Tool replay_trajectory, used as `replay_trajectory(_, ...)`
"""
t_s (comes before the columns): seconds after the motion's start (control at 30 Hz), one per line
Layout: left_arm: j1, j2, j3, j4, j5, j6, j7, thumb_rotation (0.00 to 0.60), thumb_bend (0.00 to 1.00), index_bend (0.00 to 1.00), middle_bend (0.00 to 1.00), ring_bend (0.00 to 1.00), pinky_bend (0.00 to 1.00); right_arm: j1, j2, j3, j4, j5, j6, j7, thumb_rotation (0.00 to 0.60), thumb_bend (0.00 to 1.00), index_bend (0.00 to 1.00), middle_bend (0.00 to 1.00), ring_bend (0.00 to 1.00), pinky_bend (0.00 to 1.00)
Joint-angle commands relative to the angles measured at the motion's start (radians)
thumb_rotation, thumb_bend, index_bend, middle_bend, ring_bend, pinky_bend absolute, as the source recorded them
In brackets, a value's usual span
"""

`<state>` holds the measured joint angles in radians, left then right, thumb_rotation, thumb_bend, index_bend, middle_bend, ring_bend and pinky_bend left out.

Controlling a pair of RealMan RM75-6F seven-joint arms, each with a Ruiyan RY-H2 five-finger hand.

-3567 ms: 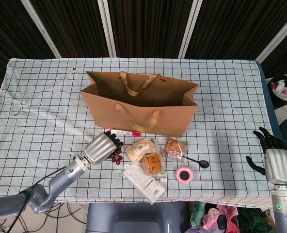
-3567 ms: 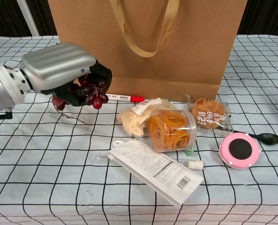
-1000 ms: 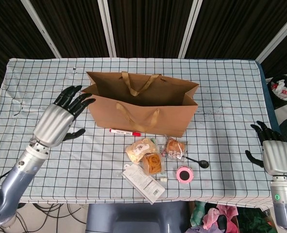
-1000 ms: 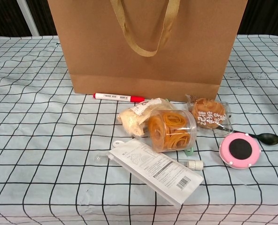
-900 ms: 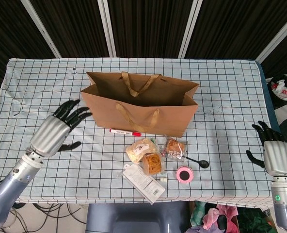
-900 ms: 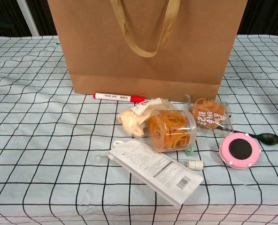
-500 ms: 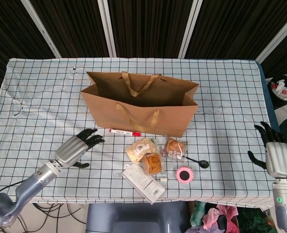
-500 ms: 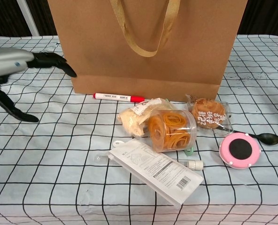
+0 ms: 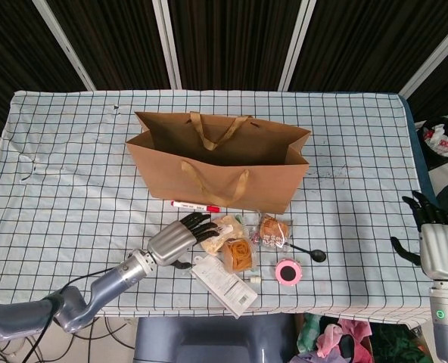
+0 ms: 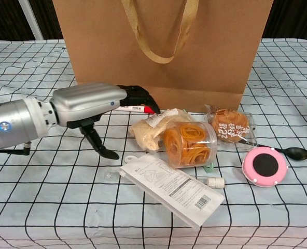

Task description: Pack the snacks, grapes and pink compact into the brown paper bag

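Beside the beige snack packet point(image 10: 149, 130) on the tabletop point(image 9: 73, 174), just before the brown paper bag point(image 9: 218, 162), the empty, spread left hand point(image 10: 99, 106) should probably straddle it, then close gently to avoid crushing it.

Bright, even overhead light, soft faint shadows, both views sharp, dark backdrop behind.
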<state>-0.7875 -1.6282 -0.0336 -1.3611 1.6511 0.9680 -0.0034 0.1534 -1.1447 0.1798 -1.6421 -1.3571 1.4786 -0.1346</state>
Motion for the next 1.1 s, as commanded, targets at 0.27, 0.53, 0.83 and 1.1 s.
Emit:
replay_trajectory(0.27, -0.059, -0.086, -0.079, 0.055, -0.097, -0.079, 0.036, 0.600, 0.10, 0.17, 0.09, 0.00, 0.11, -0.006, -0.001, -0.003, 0.015, 0.010, -0.003, 0.014, 0.600, 0.20, 0.17, 0.11, 0.20, 0.23)
replay_trajectory(0.53, -0.103, -0.152, -0.102, 0.108, -0.150, -0.137, 0.068, 0.600, 0.11, 0.17, 0.11, 0.01, 0.12, -0.007, -0.005, -0.002, 0.028, 0.012, -0.005, 0.024, 0.600, 0.20, 0.17, 0.11, 0.20, 0.23)
replay_trajectory(0.83, -0.132, -0.204, -0.103, 0.197, -0.179, -0.168, 0.085, 0.600, 0.15, 0.18, 0.13, 0.03, 0.13, -0.017, 0.004, -0.001, 0.032, 0.018, 0.001, 0.035, 0.600, 0.20, 0.17, 0.11, 0.20, 0.23)
replay_trajectory(1.1, -0.145, -0.227, -0.098, 0.248, -0.183, -0.170, 0.094, 0.600, 0.30, 0.25, 0.27, 0.15, 0.22, -0.027, 0.005, -0.003, 0.039, 0.022, 0.008, 0.037, 0.600, 0.20, 0.17, 0.11, 0.20, 0.23)
